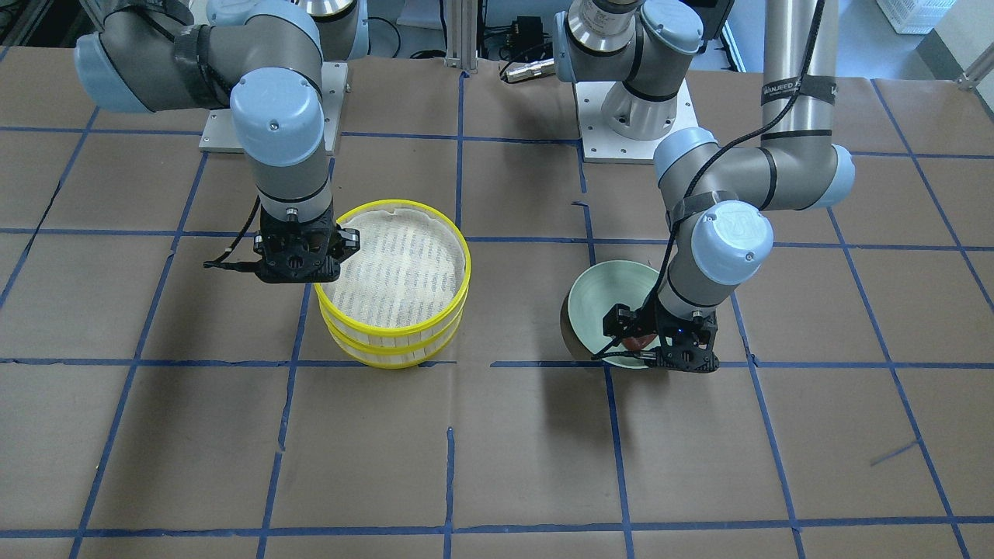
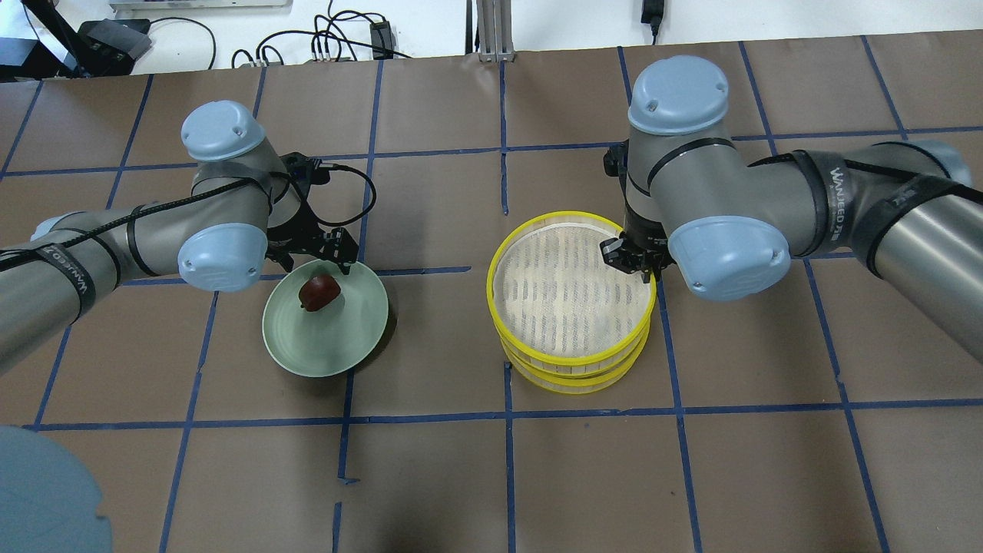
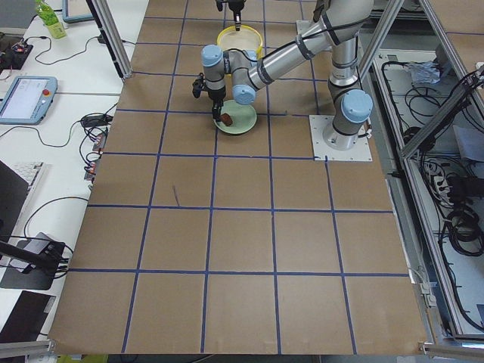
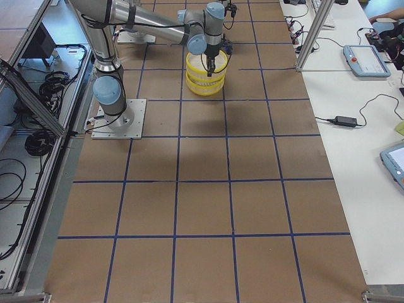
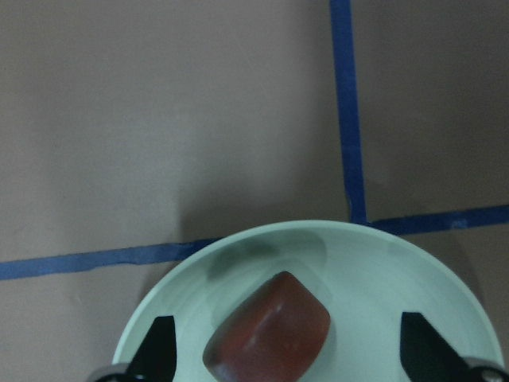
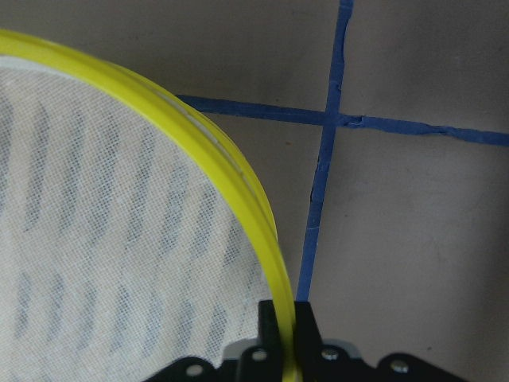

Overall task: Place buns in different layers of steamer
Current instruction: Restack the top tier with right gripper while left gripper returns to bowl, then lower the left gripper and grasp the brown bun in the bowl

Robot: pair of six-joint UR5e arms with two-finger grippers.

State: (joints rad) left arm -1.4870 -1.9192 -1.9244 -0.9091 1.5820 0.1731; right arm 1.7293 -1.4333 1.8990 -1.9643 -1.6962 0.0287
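The reddish-brown bun (image 2: 319, 292) lies on the pale green plate (image 2: 338, 342). My left gripper (image 2: 318, 270) is open, low over the plate. In the left wrist view its fingertips (image 5: 163, 350) stand either side of the bun (image 5: 266, 330) without touching it. The steamer (image 2: 572, 355) stands with its two layers stacked, top layer (image 1: 400, 332) on lower layer (image 1: 400, 355). Its white striped liner (image 2: 568, 284) is bare. My right gripper (image 2: 626, 257) is shut on the top layer's yellow rim (image 6: 199, 143) at its right edge. The cream-white bun is out of view.
The table is brown paper with blue tape grid lines (image 2: 507, 415). Both arm base plates (image 1: 633, 132) sit at the robot's side. The plate (image 1: 602, 299) and the steamer (image 1: 404, 334) stand about one grid square apart.
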